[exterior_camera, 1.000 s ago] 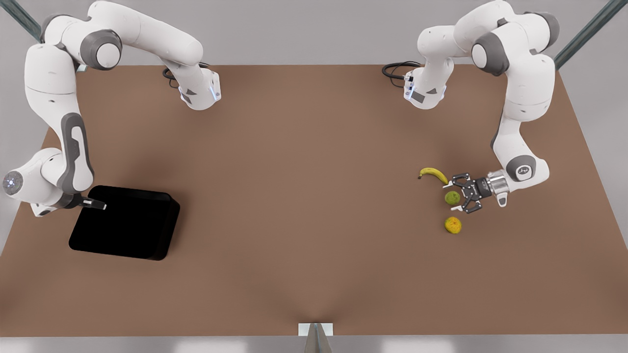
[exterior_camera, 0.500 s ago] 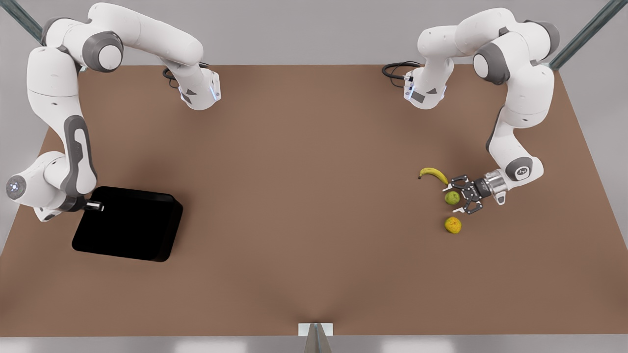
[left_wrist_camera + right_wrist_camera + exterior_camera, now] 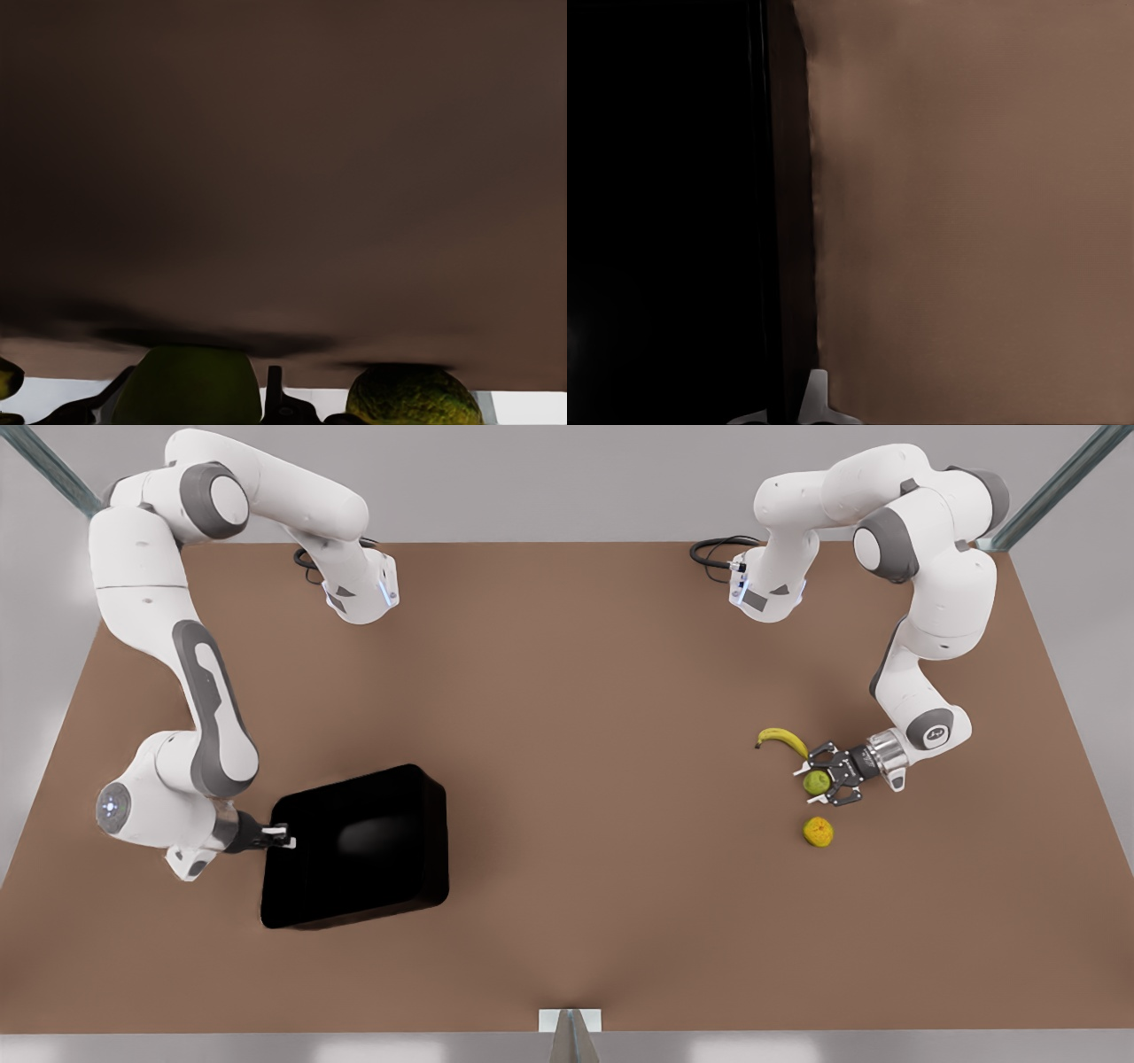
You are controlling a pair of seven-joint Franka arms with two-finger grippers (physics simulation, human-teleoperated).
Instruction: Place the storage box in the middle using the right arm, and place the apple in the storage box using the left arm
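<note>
The storage box [image 3: 359, 849], large and matte black, sits on the brown table left of centre in the front view. My right gripper [image 3: 282, 840] is shut on its rim at the box's left side; the rim [image 3: 775, 221] runs past the fingertip [image 3: 816, 394] in the right wrist view. The yellow-green apple [image 3: 816, 782] rests on the table at the front view's right. My left gripper [image 3: 822, 781] is low over it, open, with a finger on either side. In the left wrist view the apple [image 3: 188, 386] sits close between the dark fingers.
A yellow banana [image 3: 783, 739] lies just behind the apple, close to the left gripper. A yellow-orange round fruit [image 3: 818, 832] [image 3: 413, 395] lies just in front of it. Brown table [image 3: 576, 735] spreads between the box and the fruits.
The right arm has dragged the storage box toward the table's middle and turned it. The left gripper has slid forward so its fingers straddle the apple.
</note>
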